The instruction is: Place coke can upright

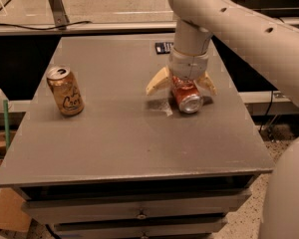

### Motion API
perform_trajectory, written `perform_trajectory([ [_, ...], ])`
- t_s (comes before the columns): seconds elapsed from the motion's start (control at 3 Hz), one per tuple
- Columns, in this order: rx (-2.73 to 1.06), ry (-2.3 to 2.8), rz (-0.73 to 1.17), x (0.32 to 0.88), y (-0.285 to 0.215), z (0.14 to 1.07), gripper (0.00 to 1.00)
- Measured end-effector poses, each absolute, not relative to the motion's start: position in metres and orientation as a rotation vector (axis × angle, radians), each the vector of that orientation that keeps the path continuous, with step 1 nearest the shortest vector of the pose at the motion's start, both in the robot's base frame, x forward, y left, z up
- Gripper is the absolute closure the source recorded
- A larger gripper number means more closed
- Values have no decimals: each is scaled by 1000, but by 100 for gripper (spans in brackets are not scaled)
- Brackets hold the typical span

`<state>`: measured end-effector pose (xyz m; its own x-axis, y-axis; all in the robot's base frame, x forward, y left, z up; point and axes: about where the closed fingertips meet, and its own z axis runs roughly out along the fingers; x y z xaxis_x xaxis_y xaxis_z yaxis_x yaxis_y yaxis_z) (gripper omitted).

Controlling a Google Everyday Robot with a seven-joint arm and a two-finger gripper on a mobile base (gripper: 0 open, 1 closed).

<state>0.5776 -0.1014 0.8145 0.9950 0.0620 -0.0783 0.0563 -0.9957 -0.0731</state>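
Note:
The red coke can (186, 96) lies on its side on the grey table (119, 133), right of the middle, its silver end facing me. My gripper (181, 85) hangs straight above it. Its two tan fingers (157, 81) are spread wide, one on each side of the can, low beside it. The can's far end is hidden under the wrist.
A tan-gold can (65, 90) with dark lettering stands upright at the table's left. A small dark flat object (164, 47) lies near the far edge behind the gripper. My arm fills the upper right. Drawers sit below the table's front edge.

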Motion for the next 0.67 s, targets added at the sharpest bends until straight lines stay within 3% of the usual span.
perform_trajectory([
  [0.67,-3072,-254,35,592,-84,836,0],
])
